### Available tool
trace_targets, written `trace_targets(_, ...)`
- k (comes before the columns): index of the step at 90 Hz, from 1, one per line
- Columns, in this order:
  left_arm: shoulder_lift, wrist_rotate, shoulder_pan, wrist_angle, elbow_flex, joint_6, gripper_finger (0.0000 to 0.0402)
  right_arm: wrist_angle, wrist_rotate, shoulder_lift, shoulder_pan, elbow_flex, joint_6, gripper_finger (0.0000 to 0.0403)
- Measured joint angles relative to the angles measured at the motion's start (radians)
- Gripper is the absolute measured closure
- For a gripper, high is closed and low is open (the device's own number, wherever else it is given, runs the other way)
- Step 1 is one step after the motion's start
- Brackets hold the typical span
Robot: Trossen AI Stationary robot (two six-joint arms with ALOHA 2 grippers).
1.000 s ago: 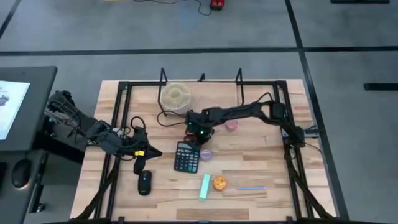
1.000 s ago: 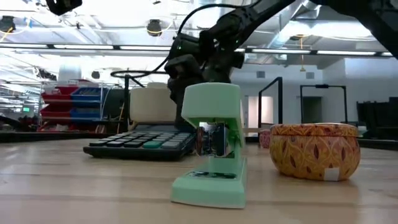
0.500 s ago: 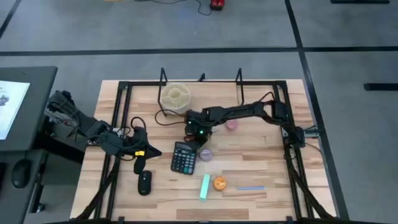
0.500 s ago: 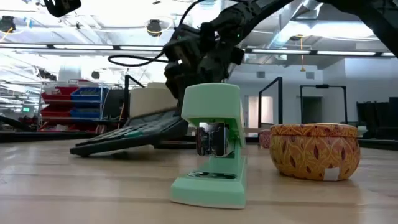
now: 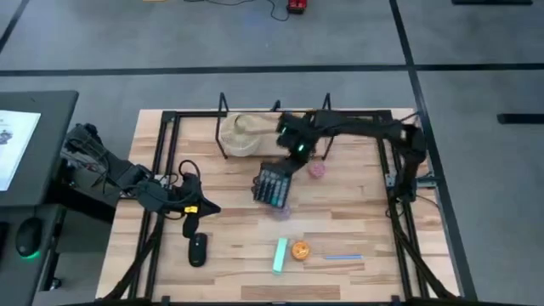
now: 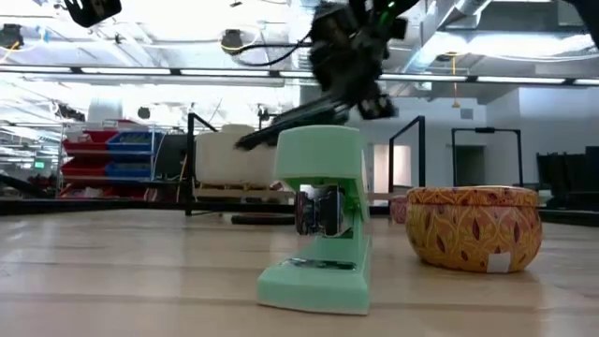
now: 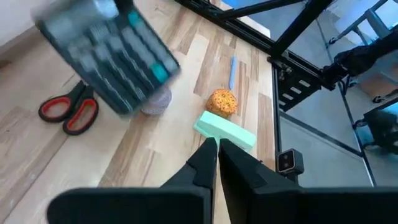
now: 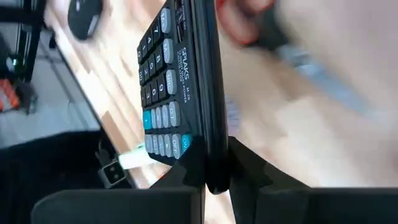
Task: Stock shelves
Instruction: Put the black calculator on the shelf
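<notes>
A black calculator (image 5: 274, 183) hangs tilted in the air over the table's middle, with my right gripper (image 5: 294, 150) shut on its far end. Just beyond stand the shelves (image 5: 263, 127), a low pale plank between black uprights at the far edge. A pale round container (image 5: 240, 134) sits on the plank's left end. My left gripper (image 5: 211, 207) rests shut at the table's left, touching nothing. In the low view the calculator (image 6: 290, 124) slopes above the green stapler (image 6: 318, 225). My right gripper pinches the calculator's end by the ON key (image 8: 186, 145) between its two fingers, one on the keyed face and one on the back. The fingers lie along the calculator. It is lifted clear of the table and slopes down from the gripper toward the near left.
Red scissors (image 7: 68, 112) and a small purple thing (image 5: 280, 210) lie under the calculator, with a pink thing (image 5: 317, 170) to their right. Near the front edge lie a black mouse (image 5: 197, 249), the stapler (image 5: 280, 255), an orange tin (image 5: 299, 250) and a blue pen (image 5: 342, 256).
My right gripper first raised the calculator's far end while its near end stayed on the table. It then went up and toward the far edge and the shelves. The calculator is now lifted clear and tilted.
</notes>
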State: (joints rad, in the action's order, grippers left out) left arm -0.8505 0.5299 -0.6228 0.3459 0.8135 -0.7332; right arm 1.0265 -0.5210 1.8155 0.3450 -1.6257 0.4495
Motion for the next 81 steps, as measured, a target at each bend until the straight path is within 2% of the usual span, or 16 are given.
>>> trace_targets(18,0.0,0.007,0.001,-0.001,0.0,-0.015,0.0402,0.057,0.04,-0.053,0.143,-0.03,-0.1,0.0379)
trace_targets(40,0.0,0.014,0.013,0.0,0.0,-0.055,0.0402,0.122,0.086,0.021,0.262,-0.131,-0.338,0.0379)
trace_targets(59,0.0,0.014,0.029,0.001,0.0,-0.075,0.0402,0.131,0.088,0.117,0.316,-0.153,-0.525,0.0379)
trace_targets(81,0.0,0.013,0.032,0.001,0.0,-0.103,0.0402,0.147,0.147,0.18,0.348,-0.198,-0.723,0.0379)
